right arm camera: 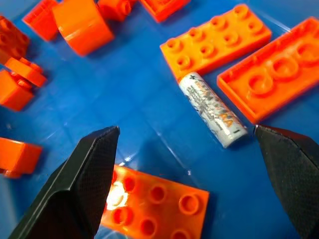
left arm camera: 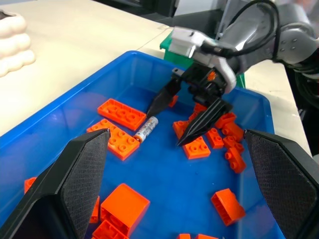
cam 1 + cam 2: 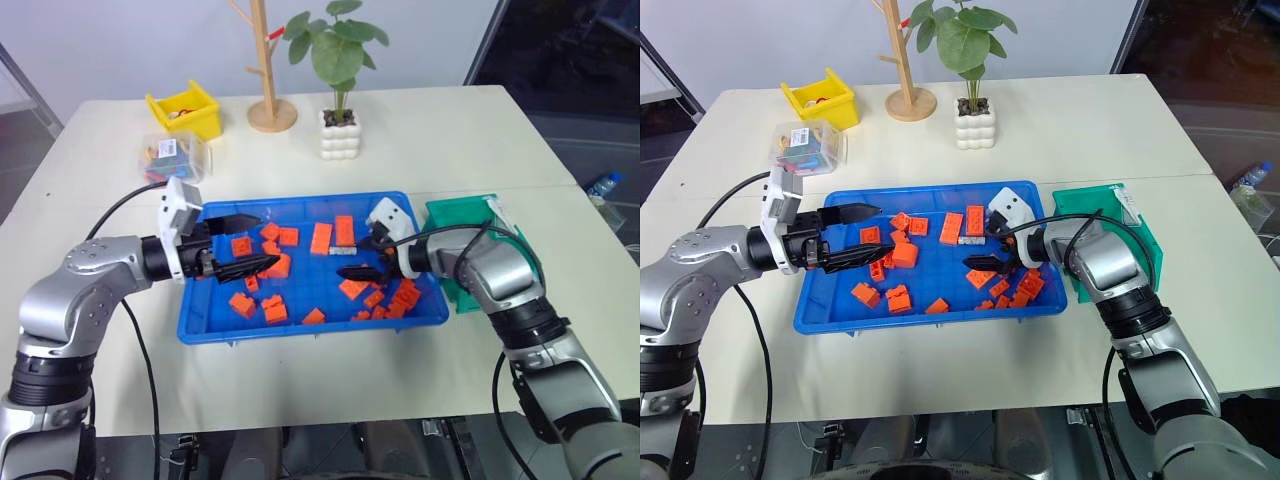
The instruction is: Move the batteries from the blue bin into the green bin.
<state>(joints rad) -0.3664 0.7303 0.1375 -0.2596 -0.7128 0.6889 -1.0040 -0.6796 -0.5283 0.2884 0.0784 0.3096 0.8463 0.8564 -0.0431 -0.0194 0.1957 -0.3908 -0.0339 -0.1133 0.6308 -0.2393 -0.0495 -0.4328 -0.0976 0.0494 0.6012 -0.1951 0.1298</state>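
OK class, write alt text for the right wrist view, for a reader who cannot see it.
A small silver-grey cylindrical battery lies on the floor of the bright-blue plastic bin, between the two open black fingers of the right claw. Flat orange plastic building blocks lie close around the battery, with more scattered across the bin.

Place: a robot test room or lab, set up as a tabletop sorting bench
Landmark: a wide cream table (image 3: 450, 130), two tops butted together
Sorting gear on the table: blue bin (image 3: 210, 325) of orange blocks (image 3: 321, 238) in the middle, green bin (image 3: 455, 215) touching its right side, yellow bin (image 3: 186, 110) and clear plastic box (image 3: 172, 155) near the far-left corner
Decoration at the table's far edge: potted plant (image 3: 339, 132), wooden tree stand (image 3: 270, 113)
Behind the table: plain white wall (image 3: 130, 40), dark glass panel (image 3: 560, 45)
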